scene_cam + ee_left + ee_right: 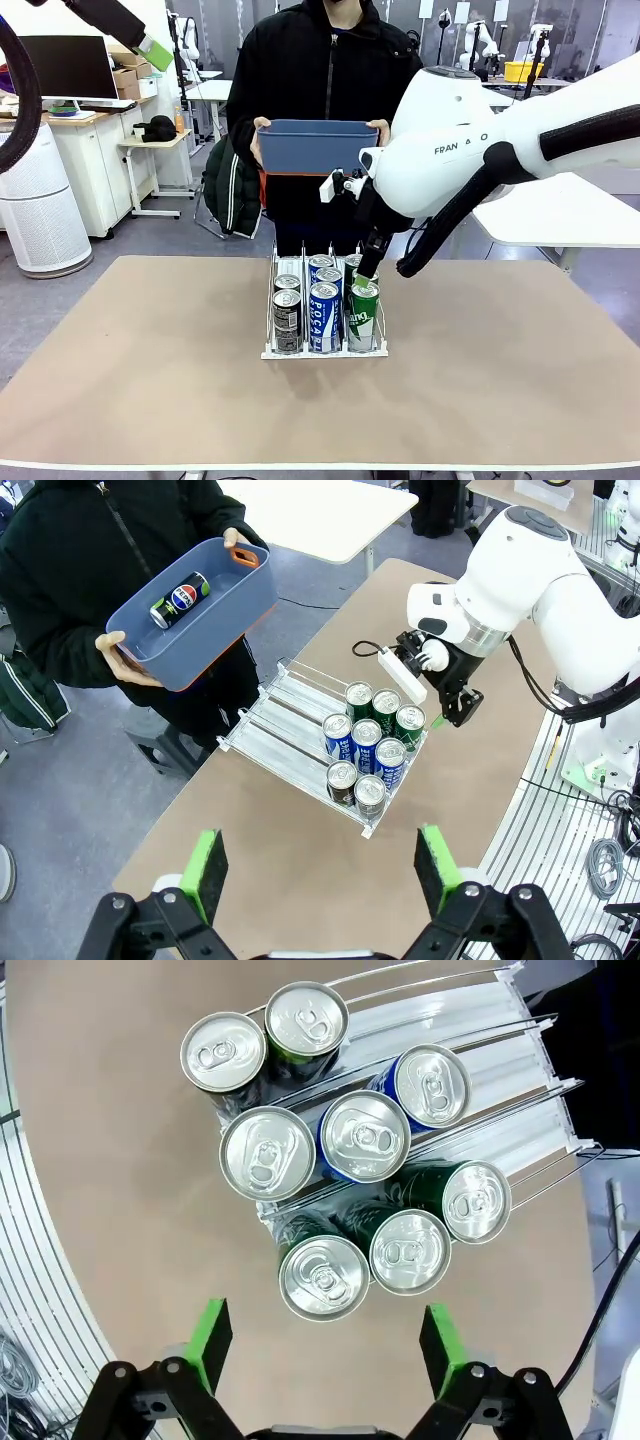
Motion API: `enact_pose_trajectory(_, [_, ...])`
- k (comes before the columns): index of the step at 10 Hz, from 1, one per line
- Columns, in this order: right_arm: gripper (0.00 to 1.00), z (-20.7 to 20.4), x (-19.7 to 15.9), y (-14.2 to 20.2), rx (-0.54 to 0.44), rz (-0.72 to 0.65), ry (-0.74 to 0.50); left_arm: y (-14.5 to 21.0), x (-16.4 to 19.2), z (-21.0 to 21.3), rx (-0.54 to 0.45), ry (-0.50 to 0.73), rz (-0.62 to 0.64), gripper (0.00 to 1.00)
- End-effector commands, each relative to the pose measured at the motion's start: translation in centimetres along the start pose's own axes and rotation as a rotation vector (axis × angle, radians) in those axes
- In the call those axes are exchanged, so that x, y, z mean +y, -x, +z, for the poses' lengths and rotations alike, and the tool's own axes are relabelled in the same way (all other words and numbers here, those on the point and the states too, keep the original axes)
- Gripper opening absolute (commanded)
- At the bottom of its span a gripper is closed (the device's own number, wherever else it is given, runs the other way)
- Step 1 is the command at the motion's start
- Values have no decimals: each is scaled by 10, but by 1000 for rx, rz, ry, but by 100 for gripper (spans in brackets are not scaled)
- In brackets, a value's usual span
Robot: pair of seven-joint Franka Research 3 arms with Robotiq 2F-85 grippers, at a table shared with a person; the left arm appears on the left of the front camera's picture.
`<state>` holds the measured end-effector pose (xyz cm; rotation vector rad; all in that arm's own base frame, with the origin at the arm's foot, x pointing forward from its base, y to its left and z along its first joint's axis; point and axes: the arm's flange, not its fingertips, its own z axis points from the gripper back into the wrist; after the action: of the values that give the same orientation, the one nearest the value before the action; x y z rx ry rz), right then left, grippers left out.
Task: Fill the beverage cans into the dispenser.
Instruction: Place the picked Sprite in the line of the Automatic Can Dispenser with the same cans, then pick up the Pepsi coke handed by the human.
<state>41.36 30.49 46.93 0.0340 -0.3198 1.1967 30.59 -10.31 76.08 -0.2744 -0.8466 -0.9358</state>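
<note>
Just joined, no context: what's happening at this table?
Can loading looks nearly done. The dispenser holds eight cans: three green, three blue, two dark. The right arm hangs over the front of the green lane, jaws open and empty. The left arm is raised off to the side, jaws open too. The person across the table holds a blue tub with one more can in it.
</note>
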Motion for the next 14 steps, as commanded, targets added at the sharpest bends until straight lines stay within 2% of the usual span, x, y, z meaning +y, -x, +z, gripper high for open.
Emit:
enact_pose_trajectory(1, [100, -5, -2, 0, 9, 6, 2, 0, 0, 0, -9, 6, 13, 100])
enact_pose_trajectory(11, [100, -4, -1, 0, 5, 0, -5, 0, 0, 0, -9, 6, 13, 100])
enact_pose_trajectory(13, [100, 44, -24, 9, -120, -108, 29, 0, 0, 0, -9, 6, 13, 100])
enact_pose_trajectory(14, [100, 81, -39, 23, -151, -92, 12, 0, 0, 0, -9, 6, 13, 100])
